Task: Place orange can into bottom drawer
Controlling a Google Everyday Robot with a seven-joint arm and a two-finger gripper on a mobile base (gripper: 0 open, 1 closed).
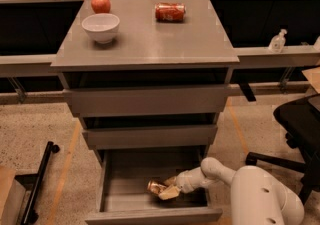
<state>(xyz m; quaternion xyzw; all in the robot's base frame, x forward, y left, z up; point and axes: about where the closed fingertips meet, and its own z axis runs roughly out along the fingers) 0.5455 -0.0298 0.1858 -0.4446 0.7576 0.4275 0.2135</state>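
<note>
A black bar [40, 179] is noted lying on the speckled floor [30, 129] at far left, with an orange floor line [67, 166] running beside it. The grey table [150, 44] is seen at centre. On its top, a red apple [100, 3] is placed at the back left, and a white bowl [100, 27] is set just in front of it. A red can [170, 11] is laid on its side, well apart to the right.

The two upper drawers are observed closed. The bottom drawer [150, 215] is pulled out. The orange can [154, 186] is found inside it, on the drawer floor, near the centre. The tool [166, 189] is reached into the drawer from the right and is being opened at the can's right end. The white arm [215, 170] is extended from the robot body [265, 201] at lower right. A clear bottle [277, 40] is stood on the right ledge, and a black chair [300, 119] is recorded at far right.
</note>
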